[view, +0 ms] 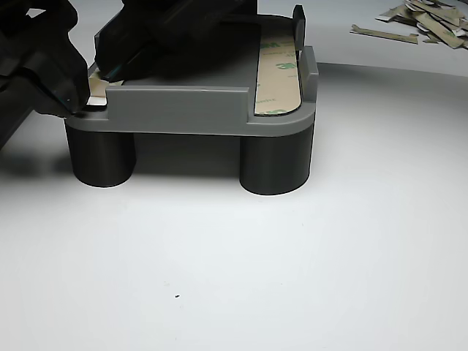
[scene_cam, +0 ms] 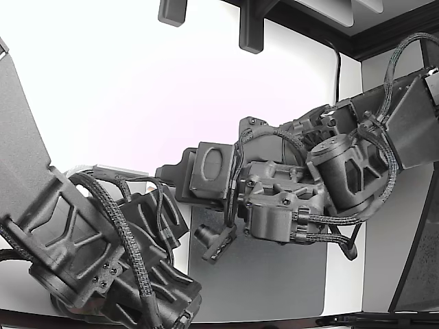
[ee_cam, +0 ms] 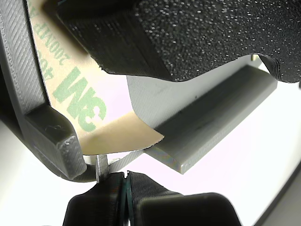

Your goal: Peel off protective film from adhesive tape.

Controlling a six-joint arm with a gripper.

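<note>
pincer (ee_cam: 110, 172) shut just short of film tab (ee_cam: 101, 165); gray tray (view: 183, 110) carries a taped strip (view: 279, 77).

Fixture: grey matt plastic tray on dark round legs (view: 183, 113), faces smooth, fine layered print lines on its wall in the wrist view.
Film: tan paper liner with green printed lettering (ee_cam: 89, 113), matt, smooth, free edge slightly curled.
Second strip: same tan paper liner with green print (view: 279, 77), lying flat, faint sheen.
Gripper: black printed plastic gripper (ee_cam: 123, 181), pads grainy and rough.
Table: white tabletop (view: 292, 270), smooth, matt.
Scraps: tan paper offcuts (view: 424, 20), matt.
</note>
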